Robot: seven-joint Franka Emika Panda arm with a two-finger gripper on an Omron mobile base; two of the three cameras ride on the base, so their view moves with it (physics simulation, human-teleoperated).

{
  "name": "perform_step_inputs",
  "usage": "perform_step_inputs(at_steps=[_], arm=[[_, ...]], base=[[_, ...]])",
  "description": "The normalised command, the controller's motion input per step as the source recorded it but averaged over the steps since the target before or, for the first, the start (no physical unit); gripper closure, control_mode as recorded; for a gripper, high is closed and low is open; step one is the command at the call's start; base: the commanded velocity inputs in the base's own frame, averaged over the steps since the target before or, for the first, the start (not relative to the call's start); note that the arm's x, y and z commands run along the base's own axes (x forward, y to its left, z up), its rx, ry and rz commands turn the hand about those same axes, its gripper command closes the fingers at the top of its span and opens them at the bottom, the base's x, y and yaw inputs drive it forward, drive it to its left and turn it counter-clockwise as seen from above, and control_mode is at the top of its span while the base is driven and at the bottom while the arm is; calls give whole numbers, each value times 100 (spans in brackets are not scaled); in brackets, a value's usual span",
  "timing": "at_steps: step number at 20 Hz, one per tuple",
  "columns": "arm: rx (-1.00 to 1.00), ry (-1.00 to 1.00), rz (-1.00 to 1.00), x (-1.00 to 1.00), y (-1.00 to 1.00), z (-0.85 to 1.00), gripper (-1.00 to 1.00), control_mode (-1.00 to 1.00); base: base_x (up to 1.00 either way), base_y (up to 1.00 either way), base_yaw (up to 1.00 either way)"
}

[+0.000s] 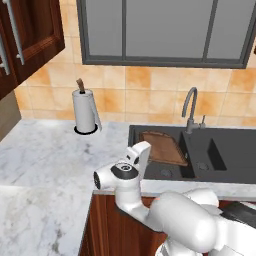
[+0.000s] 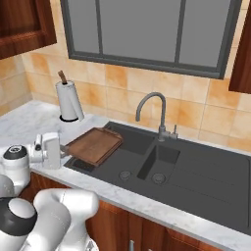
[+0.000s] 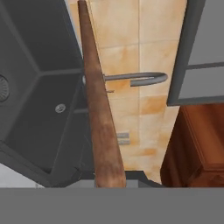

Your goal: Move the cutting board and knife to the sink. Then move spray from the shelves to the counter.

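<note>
Marble counter point(image 1: 45, 165) runs under a tiled wall, and in the left base view you see the cutting board point(image 1: 162, 147) hanging level over the left part of the dark sink point(image 1: 220, 155), near the faucet point(image 1: 190, 107).

From the right base view, your gripper point(image 2: 62, 151) grips the board's near end, fingers clamped on it, the board out over the basin, not resting.

Through the hand view you look edge-on along the brown wooden board, basin to one side.

You're mid-placement, I'd judge: lower it, let go, then fetch the knife.
</note>
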Motion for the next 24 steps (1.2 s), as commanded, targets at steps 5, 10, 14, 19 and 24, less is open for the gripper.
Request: perform_step_inputs(at_steps=[5, 10, 14, 19, 24], arm=[[4, 10, -7, 32, -15, -16, 100, -100], [8, 9, -7, 36, -14, -16, 100, -100], [3, 0, -1, 34, -17, -20, 100, -100], [2, 0, -1, 33, -17, -26, 100, -100], [0, 0, 0, 26, -16, -33, 100, -100]], base=[[0, 0, 0], [0, 0, 0], [0, 0, 0], [0, 0, 0], [0, 0, 0]])
